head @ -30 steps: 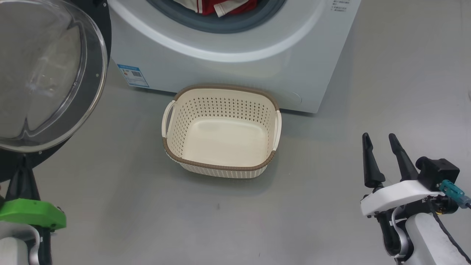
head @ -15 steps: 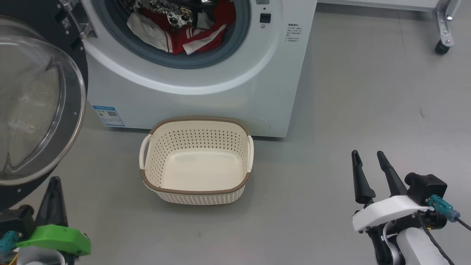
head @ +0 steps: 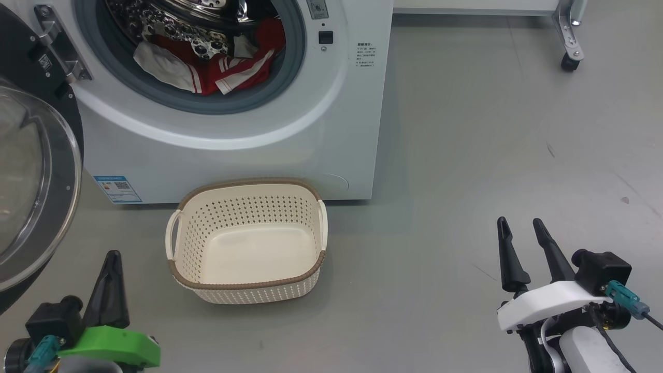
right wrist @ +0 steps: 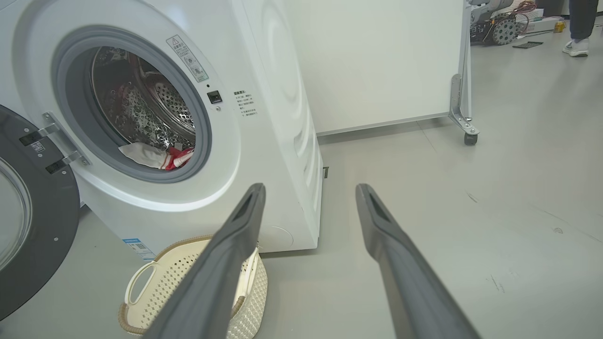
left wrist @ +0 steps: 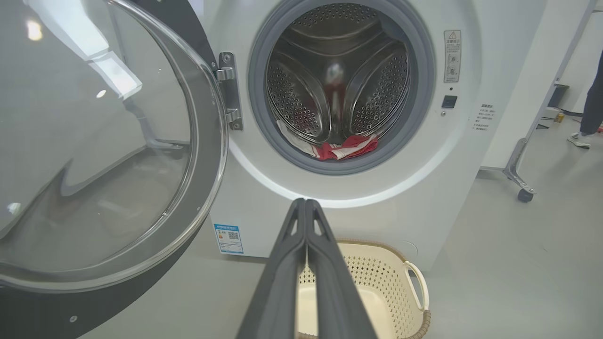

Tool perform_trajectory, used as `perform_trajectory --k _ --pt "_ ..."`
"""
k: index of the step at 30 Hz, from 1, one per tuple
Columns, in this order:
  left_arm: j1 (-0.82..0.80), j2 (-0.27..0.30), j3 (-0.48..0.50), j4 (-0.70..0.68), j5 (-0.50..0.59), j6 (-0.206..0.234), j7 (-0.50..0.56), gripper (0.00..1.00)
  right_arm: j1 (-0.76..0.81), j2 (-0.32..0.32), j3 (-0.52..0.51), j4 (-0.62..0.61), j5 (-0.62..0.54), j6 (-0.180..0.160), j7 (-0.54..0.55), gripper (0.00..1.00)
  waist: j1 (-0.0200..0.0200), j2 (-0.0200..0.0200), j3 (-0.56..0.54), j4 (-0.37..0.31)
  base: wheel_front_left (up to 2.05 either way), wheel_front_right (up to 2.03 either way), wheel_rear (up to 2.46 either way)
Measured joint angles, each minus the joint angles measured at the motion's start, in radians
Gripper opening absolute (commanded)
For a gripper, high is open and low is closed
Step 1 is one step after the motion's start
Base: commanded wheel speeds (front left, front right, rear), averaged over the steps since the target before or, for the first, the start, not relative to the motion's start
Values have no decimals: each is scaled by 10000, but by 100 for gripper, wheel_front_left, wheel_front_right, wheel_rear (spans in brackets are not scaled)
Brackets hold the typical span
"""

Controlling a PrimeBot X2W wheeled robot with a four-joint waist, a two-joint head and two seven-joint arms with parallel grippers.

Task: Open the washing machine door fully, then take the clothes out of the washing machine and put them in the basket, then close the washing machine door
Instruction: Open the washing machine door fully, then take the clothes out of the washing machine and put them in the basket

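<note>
Washing machine door (head: 31, 197) hangs swung wide on its hinge at the left, glass bowl facing us. We judge the opening step done and the unloading not yet begun. The clothes (head: 207, 72) lie in the bottom of the drum (left wrist: 301, 99) of the washing machine (head: 290, 150), heaped against the grey gasket (head: 228, 106) at the lower lip. White piece on the left, red striped pieces on the right, so the heap's long axis runs side to side across the mouth. Basket (head: 247, 183) sits empty on the floor (head: 466, 155) right under that mouth, just beside the machine's front; touching or not, we cannot tell.

Left gripper (head: 112, 255) sits low at the left, fingers pressed together, nothing between them. In its wrist view the fingers point almost straight at the red pile, which lies ahead and above, over the basket. Right gripper (head: 519, 221) sits low at the right, fingers apart and empty, well apart from the machine. In its wrist view the mouth lies off to the left, seen at a slant.

We judge the left arm nearer and better lined up for the reach. It needs to part its fingers first, then go up and forward over the basket into the mouth, crossing the heap's long axis. Watch the door: it stands just beside that arm on its outer side.
</note>
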Motion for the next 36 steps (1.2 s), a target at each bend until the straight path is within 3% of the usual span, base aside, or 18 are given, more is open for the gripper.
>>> perform_trajectory --k 1,2,4,5,6,24,36 --pt "15 -15 -38 -75 15 0 0 0 0 -2 -4 -25 -2 0 0 100 0 0 13 -37 0 0 0" --pt "40 -29 -121 -146 31 0 0 10 0 -4 -15 -46 -8 0 0 100 0 0 32 -69 0 0 0" --pt "65 -69 -249 -236 117 0 0 52 3 -54 -19 -50 -151 -2 0 100 0 0 74 -110 0 0 0" --pt "67 -102 -272 -291 117 0 0 91 5 -92 -15 -50 -228 -4 0 100 0 0 89 -122 0 0 0" --pt "67 -132 -282 -341 117 0 0 100 11 -117 -15 -50 -272 -4 0 100 0 0 100 -130 0 0 0" --pt "322 -244 -500 -686 113 4 0 100 20 -548 362 102 -1490 -205 -2 100 0 0 138 -179 0 0 0" --pt "468 -276 -686 -922 113 4 0 100 20 -476 201 176 -1523 -368 -15 100 0 0 112 -180 0 0 0"
